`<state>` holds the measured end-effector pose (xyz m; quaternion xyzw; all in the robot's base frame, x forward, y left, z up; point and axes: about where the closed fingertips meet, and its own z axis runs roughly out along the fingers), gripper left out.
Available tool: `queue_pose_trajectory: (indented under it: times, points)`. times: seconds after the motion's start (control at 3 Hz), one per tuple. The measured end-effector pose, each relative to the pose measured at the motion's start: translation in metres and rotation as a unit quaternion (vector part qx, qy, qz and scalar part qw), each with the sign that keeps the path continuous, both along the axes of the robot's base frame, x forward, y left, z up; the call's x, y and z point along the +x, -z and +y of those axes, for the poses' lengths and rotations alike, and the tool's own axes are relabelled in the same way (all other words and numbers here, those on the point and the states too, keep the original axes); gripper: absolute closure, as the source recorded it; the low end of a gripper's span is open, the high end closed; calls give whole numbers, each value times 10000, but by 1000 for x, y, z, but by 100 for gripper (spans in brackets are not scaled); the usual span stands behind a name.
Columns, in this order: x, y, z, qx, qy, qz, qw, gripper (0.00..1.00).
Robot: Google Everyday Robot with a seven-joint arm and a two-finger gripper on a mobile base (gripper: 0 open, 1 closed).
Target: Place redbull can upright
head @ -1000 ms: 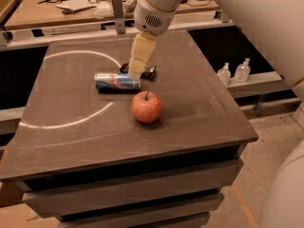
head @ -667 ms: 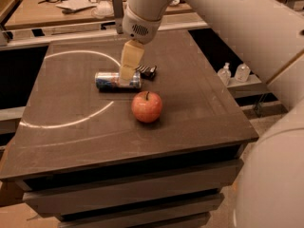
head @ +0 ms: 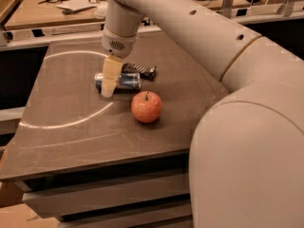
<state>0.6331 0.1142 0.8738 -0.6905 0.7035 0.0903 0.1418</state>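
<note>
The redbull can (head: 126,81) lies on its side on the brown table (head: 71,127), blue and silver, long axis running left to right. My gripper (head: 109,82) hangs from the white arm and comes down over the can's left part, hiding a strip of it. Its tip is still above the table level just in front of the can. Whether it touches the can I cannot tell.
A red apple (head: 146,107) stands just in front and right of the can. A dark ridged snack packet (head: 141,70) lies right behind the can. A pale arc (head: 61,122) marks the tabletop. My arm's large white body (head: 247,151) fills the right. A cluttered desk (head: 71,4) stands behind.
The gripper has moved left along the can, from its right end to its left part, and lower. The can, apple and packet lie as before.
</note>
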Motion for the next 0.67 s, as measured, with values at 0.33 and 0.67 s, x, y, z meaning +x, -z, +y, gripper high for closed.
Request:
queue_pose_trajectory:
  times: [0.33,0.67]
  points:
    - [1,24,13,-98,-54,186,9998,3]
    - [-2,43,20,-148,-175,398,9989,34]
